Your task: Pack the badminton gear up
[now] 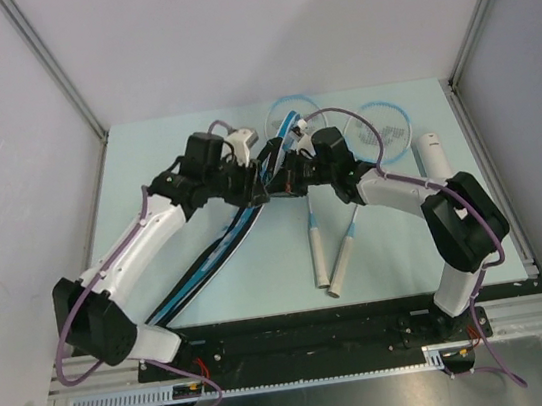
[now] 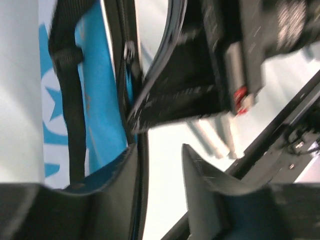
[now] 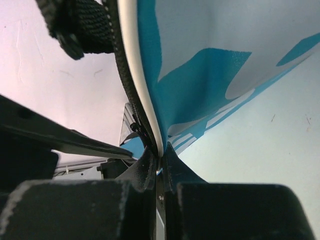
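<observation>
Snugly inside right tool: racket bag

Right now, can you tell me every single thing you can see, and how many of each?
bag: one, blue with white and black trim, slanting from near left to the table's middle
strap: one, black, on the bag
rackets: two, light-blue frames and white handles, middle of the table, handles toward the arms
tube: one, white, right side of the table
table: one, pale blue-green, under everything
left tool: one, black, open, at the bag's zip edge
right tool: one, black, shut on the bag's white-piped edge
</observation>
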You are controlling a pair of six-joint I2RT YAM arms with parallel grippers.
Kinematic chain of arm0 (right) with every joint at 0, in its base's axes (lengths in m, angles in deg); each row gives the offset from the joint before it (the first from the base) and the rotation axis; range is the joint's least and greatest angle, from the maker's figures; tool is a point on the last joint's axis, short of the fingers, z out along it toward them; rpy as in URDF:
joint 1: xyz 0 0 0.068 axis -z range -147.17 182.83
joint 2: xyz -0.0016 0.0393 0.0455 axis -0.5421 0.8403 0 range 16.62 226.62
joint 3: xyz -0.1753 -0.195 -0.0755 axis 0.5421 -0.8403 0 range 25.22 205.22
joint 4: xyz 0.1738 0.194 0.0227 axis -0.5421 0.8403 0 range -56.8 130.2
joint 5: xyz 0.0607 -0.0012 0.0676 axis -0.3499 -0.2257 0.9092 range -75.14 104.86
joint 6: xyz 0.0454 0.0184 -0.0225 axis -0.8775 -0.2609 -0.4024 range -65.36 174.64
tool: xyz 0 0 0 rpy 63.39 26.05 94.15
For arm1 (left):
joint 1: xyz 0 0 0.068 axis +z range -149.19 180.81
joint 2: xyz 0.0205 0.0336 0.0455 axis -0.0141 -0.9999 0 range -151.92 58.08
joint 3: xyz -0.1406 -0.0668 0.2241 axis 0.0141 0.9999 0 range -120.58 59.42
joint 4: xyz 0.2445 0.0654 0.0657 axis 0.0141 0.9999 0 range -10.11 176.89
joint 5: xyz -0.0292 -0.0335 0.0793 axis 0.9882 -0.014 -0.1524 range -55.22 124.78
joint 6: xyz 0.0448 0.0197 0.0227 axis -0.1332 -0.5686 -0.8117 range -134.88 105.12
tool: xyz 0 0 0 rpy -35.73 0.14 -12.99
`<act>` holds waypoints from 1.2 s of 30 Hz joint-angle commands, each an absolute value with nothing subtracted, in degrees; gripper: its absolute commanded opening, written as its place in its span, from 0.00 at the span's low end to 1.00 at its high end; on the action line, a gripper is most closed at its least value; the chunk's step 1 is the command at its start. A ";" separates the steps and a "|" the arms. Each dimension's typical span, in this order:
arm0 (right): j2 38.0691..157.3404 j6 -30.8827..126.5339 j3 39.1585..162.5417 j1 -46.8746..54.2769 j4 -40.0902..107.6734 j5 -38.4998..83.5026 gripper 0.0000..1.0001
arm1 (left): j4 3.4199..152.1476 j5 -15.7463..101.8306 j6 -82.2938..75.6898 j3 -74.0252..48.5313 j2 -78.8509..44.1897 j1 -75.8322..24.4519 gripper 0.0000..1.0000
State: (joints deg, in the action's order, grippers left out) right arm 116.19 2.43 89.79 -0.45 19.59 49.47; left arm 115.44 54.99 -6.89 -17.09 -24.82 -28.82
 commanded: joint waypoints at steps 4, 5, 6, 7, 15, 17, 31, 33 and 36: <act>116.73 5.77 92.63 0.75 16.76 58.63 0.00 | 116.01 45.52 -10.23 -10.28 -18.13 -29.07 0.36; 116.82 6.21 92.63 1.10 16.41 59.76 0.00 | 116.01 44.89 -10.14 -10.01 -18.47 -29.07 0.34; 116.82 6.21 92.63 1.27 16.15 60.12 0.00 | 116.01 44.37 -10.22 -10.10 -18.74 -29.25 0.33; 116.99 6.13 92.72 1.36 15.97 60.21 0.00 | 116.01 44.19 -10.40 -10.10 -19.26 -29.68 0.33; 116.91 6.04 92.72 1.19 16.23 59.25 0.00 | 115.40 46.81 -11.10 -8.61 -20.24 -31.36 0.44; 116.91 6.21 92.63 1.01 16.23 59.25 0.00 | 114.69 45.95 -10.23 -7.99 -19.18 -31.53 0.56; 116.56 6.13 92.63 -0.57 15.79 58.81 0.00 | 111.18 42.68 -5.92 -11.24 -22.08 -31.62 0.42; 116.56 5.86 92.72 -0.48 15.62 58.89 0.00 | 111.00 42.69 -6.09 -10.45 -22.43 -32.15 0.45; 116.64 4.72 92.63 -0.57 14.48 59.24 0.00 | 110.74 41.29 -6.18 -9.05 -22.43 -33.02 0.46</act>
